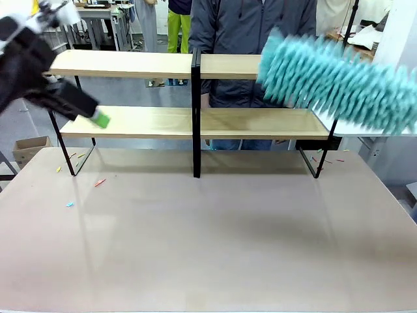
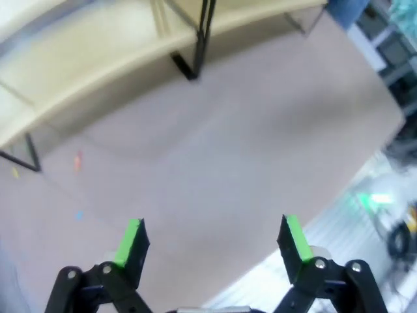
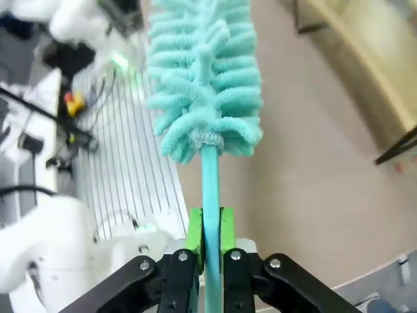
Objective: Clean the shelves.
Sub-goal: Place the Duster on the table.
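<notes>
The shelves are a two-tier rack of light-wood boards on a black frame, standing across the back of the table. A fluffy teal duster hovers blurred at the right end of the top board. In the right wrist view my right gripper is shut on the duster's thin teal handle, with the duster head pointing away and the shelves at the upper right. My left gripper hangs by the lower board's left end. It stands open above the bare tabletop.
A person in a dark jacket stands behind the rack. Small coloured scraps lie on the beige tabletop near the rack's left leg. A cardboard box sits on the floor at the left.
</notes>
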Action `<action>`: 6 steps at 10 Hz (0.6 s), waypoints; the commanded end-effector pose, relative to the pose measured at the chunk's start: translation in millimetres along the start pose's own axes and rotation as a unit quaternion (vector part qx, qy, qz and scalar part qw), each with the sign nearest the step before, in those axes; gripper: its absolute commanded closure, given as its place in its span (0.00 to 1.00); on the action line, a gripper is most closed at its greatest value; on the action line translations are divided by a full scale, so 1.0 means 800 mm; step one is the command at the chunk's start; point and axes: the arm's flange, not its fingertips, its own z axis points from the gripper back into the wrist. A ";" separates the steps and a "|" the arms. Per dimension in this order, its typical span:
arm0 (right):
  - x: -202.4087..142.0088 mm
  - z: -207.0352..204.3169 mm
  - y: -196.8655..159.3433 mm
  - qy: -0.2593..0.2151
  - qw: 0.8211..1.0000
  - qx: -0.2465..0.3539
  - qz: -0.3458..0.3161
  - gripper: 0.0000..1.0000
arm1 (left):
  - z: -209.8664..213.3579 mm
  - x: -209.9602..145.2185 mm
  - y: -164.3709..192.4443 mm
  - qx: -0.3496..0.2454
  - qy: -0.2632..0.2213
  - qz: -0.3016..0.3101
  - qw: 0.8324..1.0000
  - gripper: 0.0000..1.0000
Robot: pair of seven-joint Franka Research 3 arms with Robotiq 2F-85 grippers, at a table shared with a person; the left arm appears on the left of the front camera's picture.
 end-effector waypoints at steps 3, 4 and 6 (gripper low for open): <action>0.060 -0.067 -0.094 0.147 0.988 0.002 0.039 0.88 | -0.041 -0.058 0.160 -0.272 -0.014 0.164 0.948 0.00; 0.071 -0.091 -0.112 0.184 0.982 -0.007 0.042 0.88 | -0.074 -0.074 0.177 -0.322 -0.020 0.182 0.929 0.00; 0.073 -0.135 -0.142 0.207 0.975 0.054 0.064 0.88 | -0.139 -0.106 0.196 -0.343 0.005 0.221 0.913 0.00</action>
